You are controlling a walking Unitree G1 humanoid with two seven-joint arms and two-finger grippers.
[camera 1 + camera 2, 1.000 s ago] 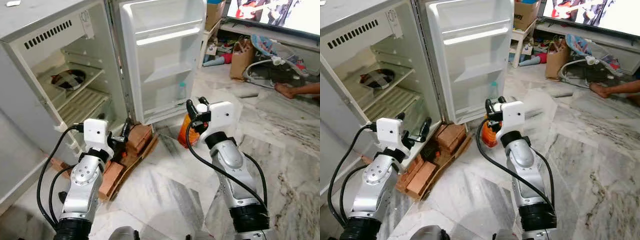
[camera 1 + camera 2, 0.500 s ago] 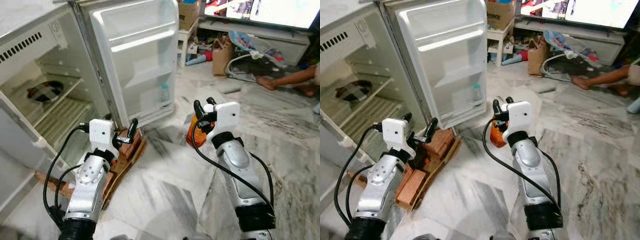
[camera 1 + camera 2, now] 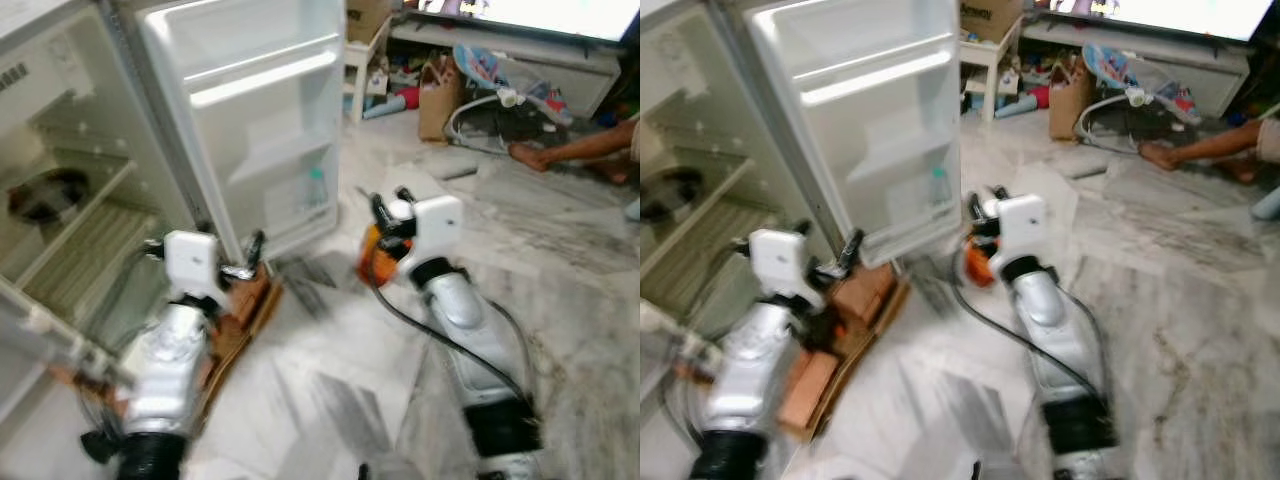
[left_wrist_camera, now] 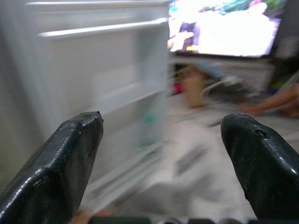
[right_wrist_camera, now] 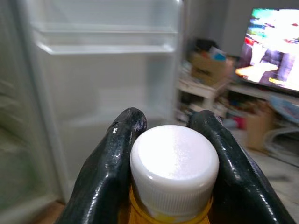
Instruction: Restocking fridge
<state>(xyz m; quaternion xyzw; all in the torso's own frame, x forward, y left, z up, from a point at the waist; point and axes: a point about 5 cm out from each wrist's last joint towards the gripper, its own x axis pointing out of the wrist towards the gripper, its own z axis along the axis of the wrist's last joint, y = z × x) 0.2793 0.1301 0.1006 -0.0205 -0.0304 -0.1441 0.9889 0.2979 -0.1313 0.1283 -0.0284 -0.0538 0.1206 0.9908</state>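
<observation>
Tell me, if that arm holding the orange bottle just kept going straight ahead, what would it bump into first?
Probably the open fridge door: the right gripper, shut on the white-capped orange bottle, points at its shelves. Depth is blurred, so that's a guess.

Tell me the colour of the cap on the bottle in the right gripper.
White, on an orange bottle; the cap is clearest in the right wrist view, between the right gripper fingers.

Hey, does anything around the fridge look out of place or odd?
Yes: red bricks and a wooden board lie on the floor at the base of the open fridge, odd footing there. A person's leg rests on the floor near the TV.
</observation>
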